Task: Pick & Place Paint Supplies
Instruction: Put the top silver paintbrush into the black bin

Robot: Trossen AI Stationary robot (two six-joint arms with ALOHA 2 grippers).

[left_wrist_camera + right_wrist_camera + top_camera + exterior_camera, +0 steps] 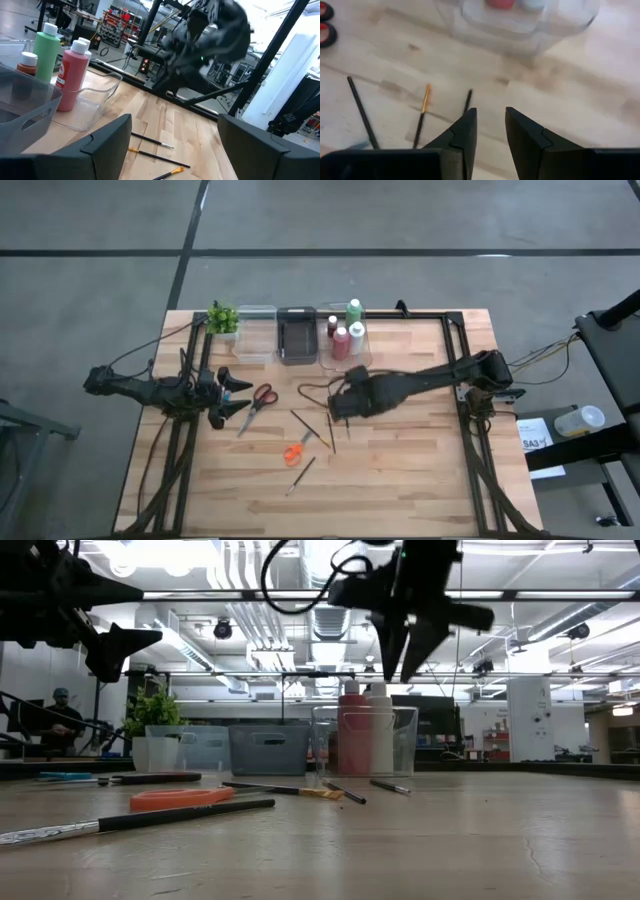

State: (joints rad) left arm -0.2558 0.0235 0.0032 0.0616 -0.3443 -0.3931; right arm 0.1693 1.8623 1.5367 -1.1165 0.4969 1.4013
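- Done, apparently: paint bottles [345, 335] stand in the clear bin [344, 346] at the worktop's [400, 470] far edge.
- Left: red-handled scissors [258, 402], brushes [318, 428], orange tool [293, 454] lie loose mid-worktop.
- Right claw [333, 406] hovers over the brushes, fingers slightly apart, empty; left claw [240, 392] waits wide apart beside the scissors.
- Bottle labels unreadable.

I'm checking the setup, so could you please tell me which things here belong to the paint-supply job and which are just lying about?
Job:
paint bottles
brushes
red-handled scissors
orange tool

Lying about:
potted plant
dark bin
clear bin
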